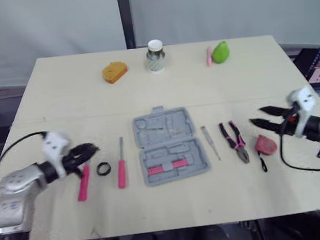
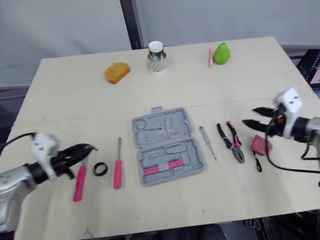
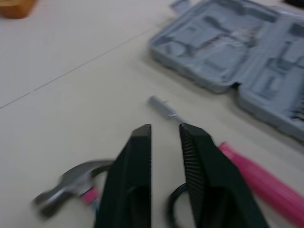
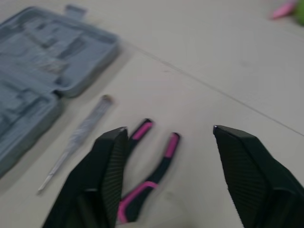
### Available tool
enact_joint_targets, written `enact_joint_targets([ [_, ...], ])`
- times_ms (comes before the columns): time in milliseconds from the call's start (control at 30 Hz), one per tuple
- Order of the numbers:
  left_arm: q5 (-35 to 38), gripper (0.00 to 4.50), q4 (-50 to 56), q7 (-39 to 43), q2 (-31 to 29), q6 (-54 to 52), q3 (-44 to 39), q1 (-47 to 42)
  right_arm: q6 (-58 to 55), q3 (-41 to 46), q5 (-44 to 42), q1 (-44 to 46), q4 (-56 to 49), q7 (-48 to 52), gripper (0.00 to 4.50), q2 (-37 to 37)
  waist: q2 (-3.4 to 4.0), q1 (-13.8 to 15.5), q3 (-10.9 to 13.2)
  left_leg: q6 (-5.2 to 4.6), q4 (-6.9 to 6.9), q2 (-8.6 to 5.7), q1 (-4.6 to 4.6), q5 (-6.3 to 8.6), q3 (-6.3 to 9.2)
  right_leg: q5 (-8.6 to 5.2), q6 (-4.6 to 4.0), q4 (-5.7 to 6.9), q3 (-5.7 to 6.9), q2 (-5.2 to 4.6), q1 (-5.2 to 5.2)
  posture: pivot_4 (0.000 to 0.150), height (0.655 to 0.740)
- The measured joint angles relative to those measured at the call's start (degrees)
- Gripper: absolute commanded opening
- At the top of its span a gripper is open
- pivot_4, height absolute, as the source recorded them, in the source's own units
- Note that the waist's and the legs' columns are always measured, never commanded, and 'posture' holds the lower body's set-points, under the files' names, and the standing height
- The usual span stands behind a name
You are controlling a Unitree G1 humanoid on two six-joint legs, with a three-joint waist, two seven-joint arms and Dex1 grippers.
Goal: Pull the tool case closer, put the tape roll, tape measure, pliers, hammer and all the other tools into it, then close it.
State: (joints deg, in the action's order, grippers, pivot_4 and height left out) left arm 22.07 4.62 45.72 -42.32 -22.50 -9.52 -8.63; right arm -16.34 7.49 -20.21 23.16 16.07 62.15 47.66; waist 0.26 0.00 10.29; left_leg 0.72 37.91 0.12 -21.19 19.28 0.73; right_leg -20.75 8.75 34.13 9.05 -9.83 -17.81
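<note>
Progress: the task is standing at an early stage. The tool case [image 1: 168,145] is lying open and flat at the centre of the frame, and apart from a row of pink bits its moulded recesses are looking unfilled. Every loose tool is lying on the table [image 1: 61,95] outside it. The hammer [image 1: 84,182], tape roll [image 1: 103,168] and pink screwdriver [image 1: 121,168] are lying left of the case. The slim screwdriver [image 1: 210,142], pliers [image 1: 234,142] and tape measure [image 1: 265,144] are lying to its right. Packing and closing are all remaining. Whether the case still needs drawing nearer cannot be judged, though it appears within reach.

Left gripper [image 1: 88,151]: it is hovering at lower left, over the head end of the hammer and just beside the tape roll. Its fingers are almost closed, a narrow slit showing between them, and they are gripping nothing.

Right gripper [image 1: 257,116]: it is hovering at centre right, above the pliers and tape measure. Its fingers are spread wide and are touching nothing.
</note>
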Motion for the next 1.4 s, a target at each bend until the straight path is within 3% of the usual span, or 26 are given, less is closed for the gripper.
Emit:
enact_joint_targets([
  [100,-0.39,0.0,3.11,0.39,0.88,-4.09,5.93,-3.34,-2.57,-6.74,2.09,-0.66,-8.62,0.16,0.03,-1.01,0.0,0.12,0.0,0.0,0.06,-0.02,0.0,0.0,0.0,0.0,0.0,0.04,-0.02,0.0,-0.01,0.15,0.74],
  [400,-6.29,0.0,-5.98,1.1,6.11,-3.52,14.91,-8.76,-7.63,-18.68,10.0,3.56,-16.57,-1.65,0.03,-4.16,-0.01,0.2,0.0,0.0,0.1,-0.04,-0.16,0.0,-0.01,0.0,0.0,0.19,-0.04,0.01,-0.27,0.15,0.74],
  [667,-10.35,0.0,-14.17,0.08,10.9,0.97,16.69,-14.74,-8.48,-21.24,15.21,7.8,-11.89,-5.55,0.03,-7.36,-0.01,0.11,0.0,0.0,0.16,-0.09,-0.32,0.0,-0.04,0.0,0.0,0.79,-0.15,-0.04,-0.72,0.15,0.74],
  [1400,-17.45,0.0,-21.43,-2.78,15.66,6.33,17.69,-17.63,-4.57,-23.61,23.17,14.99,2.57,-8.54,0.03,-15.92,-0.01,-0.25,0.0,0.0,0.19,-0.09,-0.31,0.0,-0.04,0.0,0.0,0.95,-0.15,-0.05,-0.79,0.15,0.74],
])
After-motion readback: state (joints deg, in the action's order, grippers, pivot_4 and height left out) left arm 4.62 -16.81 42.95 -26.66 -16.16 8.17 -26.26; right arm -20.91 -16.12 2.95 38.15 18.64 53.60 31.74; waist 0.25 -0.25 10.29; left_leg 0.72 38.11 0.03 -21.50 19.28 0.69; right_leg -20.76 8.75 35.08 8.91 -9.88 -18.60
